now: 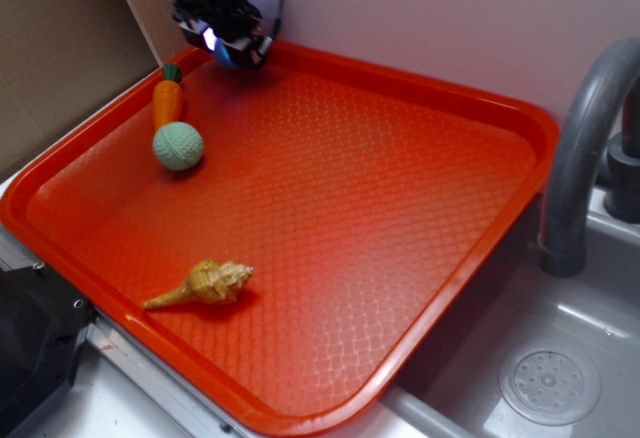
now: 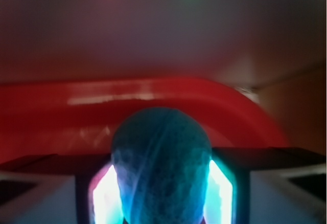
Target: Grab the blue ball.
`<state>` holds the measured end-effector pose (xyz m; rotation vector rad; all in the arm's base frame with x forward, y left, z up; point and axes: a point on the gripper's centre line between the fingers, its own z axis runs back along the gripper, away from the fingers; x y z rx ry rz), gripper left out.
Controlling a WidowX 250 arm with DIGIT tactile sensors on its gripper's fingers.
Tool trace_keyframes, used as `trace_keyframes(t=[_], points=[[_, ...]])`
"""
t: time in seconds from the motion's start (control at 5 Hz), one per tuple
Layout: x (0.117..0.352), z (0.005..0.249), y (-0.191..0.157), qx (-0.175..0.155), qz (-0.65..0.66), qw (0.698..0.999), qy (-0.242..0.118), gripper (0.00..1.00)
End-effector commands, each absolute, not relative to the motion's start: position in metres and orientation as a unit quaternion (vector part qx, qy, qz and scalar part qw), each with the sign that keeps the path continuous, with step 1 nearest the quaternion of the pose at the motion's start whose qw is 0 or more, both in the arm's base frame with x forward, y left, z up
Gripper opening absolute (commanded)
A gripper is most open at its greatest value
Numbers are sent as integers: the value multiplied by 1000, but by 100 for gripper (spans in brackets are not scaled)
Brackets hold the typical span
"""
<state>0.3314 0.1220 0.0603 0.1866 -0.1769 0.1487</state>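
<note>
Where hand (image 2: 162, 193) grips, blue ball (image 2: 161, 162) wedged between fingers

Your exterior view is evenly lit, slightly soft; your wrist view is dim and blurred, with glare flanking the ball (image 2: 161, 168).

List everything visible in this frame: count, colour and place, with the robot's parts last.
blue ball: 1, blue, between the gripper fingers at the tray's far corner
green ball: 1, pale mint green, left part of tray, just in front of the carrot
toy carrot: 1, orange with green top, far left of tray
seashell: 1, tan, near left edge of tray
tray: 1, red-orange, over the counter
faucet: 1, grey, right
sink: 1, grey, lower right
gripper: 1, black, lit pads either side of the blue ball
</note>
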Motion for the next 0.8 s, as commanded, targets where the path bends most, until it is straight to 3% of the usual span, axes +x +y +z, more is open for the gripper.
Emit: trace_keyframes(t=[0.0, 0.2, 0.6], points=[[273, 179, 99, 16, 41, 997, -71, 0], [249, 208, 69, 8, 36, 997, -66, 0], [228, 217, 40, 2, -1, 999, -52, 0]])
